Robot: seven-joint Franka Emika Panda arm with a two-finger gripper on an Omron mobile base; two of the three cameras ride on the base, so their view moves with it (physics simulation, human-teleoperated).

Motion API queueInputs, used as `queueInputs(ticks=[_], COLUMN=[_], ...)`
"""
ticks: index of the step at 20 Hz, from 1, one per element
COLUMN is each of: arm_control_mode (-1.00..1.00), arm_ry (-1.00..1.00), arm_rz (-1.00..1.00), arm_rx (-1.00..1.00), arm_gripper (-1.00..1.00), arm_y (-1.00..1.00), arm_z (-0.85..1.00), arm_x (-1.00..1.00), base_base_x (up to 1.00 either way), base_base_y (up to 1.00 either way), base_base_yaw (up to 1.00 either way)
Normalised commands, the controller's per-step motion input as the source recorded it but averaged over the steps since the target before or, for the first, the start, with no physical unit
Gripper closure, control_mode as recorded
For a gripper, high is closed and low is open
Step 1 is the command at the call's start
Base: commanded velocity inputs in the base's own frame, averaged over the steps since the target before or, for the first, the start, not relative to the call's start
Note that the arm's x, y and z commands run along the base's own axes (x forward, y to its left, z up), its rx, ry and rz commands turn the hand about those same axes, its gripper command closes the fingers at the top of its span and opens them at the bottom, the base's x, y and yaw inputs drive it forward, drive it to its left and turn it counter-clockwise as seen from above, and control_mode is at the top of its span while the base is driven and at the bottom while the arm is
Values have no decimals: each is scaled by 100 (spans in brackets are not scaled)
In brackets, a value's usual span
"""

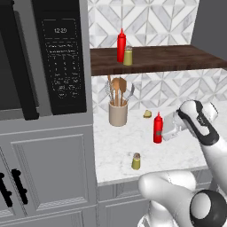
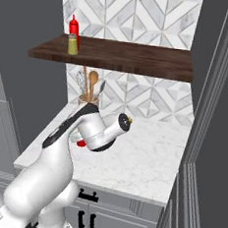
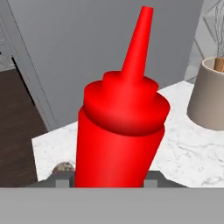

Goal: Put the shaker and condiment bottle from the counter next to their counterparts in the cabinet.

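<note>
Two red bottles in play: one on the counter (image 1: 177, 150), condiment bottle (image 1: 158, 128), close before the fingers (image 1: 167, 131). Cannot tell whether closed on it yet. Best squeezed low on the body, lifted straight, kept upright. Shaker (image 1: 136, 161) nearer the front edge. Beige crock (image 1: 118, 113) behind. Up on the dark shelf (image 1: 177, 60), counterparts (image 1: 123, 48) waiting, room beside them.

Glossy white rounded arm (image 1: 208, 146) with dark joints.
</note>
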Motion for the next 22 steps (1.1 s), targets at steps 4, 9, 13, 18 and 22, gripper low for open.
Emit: queueInputs(ticks=[4, 9, 13, 18, 22], arm_control_mode=[-100, -100, -100, -100, -100], arm_ry=[-5, -1, 0, 0, 0], arm_rz=[-12, -10, -9, -7, -3], arm_rx=[0, 0, 0, 0, -1], arm_gripper=[100, 100, 100, 100, 100], arm_y=[0, -1, -1, -6, -13], arm_z=[51, 58, 60, 58, 61], arm_x=[-34, -17, -10, -1, -1], base_base_x=[0, 0, 0, 0, 0], base_base_y=[0, 0, 0, 0, 0], base_base_yaw=[0, 0, 0, 0, 0])
